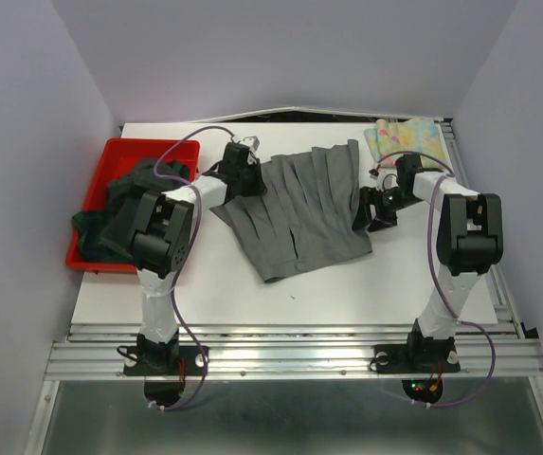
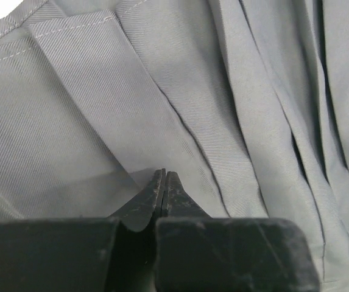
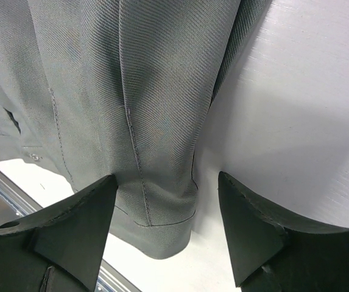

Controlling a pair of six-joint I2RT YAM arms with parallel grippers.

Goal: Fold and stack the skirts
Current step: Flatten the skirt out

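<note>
A grey pleated skirt (image 1: 299,209) lies spread on the white table. My left gripper (image 1: 252,180) rests on its upper left part. In the left wrist view that gripper (image 2: 164,173) is shut, its tips pressed on the grey skirt (image 2: 162,91), and no cloth shows between the jaws. My right gripper (image 1: 373,216) is at the skirt's right edge. In the right wrist view it (image 3: 167,176) stands open over a hemmed corner of the grey skirt (image 3: 131,91). A pastel floral skirt (image 1: 406,140) lies folded at the back right. Dark skirts (image 1: 119,213) are heaped in the bin.
A red plastic bin (image 1: 110,150) stands at the table's left edge, close beside the left arm. The table (image 1: 347,284) ends at a metal rail along the front. Purple-grey walls close in both sides and the back.
</note>
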